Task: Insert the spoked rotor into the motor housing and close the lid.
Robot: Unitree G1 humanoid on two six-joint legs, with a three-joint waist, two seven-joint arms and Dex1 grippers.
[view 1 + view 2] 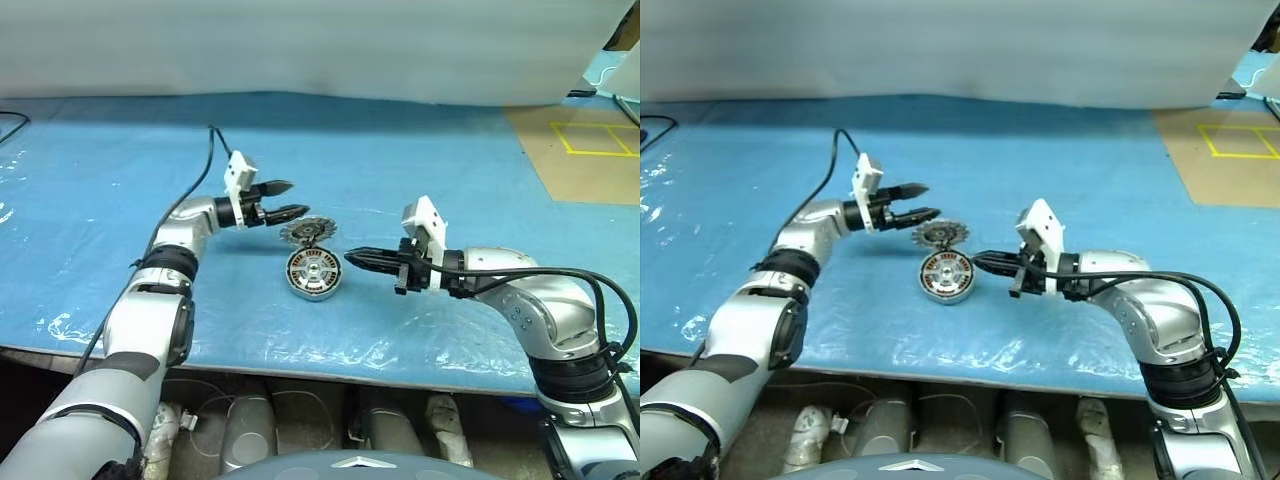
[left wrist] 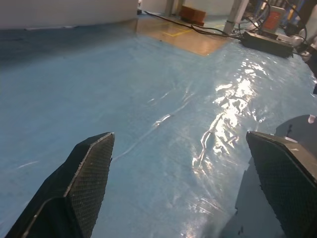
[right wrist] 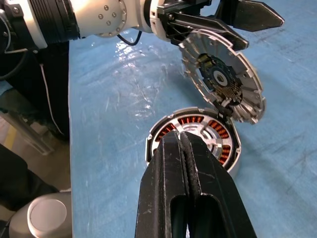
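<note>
Right tool [image 1: 352, 258] beside motor housing [image 1: 313, 273]

Blue plastic-covered table [image 1: 420, 150], tan table patch with yellow tape [image 1: 597, 140]

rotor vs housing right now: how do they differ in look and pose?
Pose: the motor housing lies flat on the blue table cover, open face up; the spoked rotor stands tilted up on edge at the housing's rim, like an open lid.
Look: the housing shows a ring of copper-orange windings round a silver centre; the rotor is a thin disc with radial spokes and a dark hub.
Shared: both round, silver metal, similar width. Neither is held.
</note>
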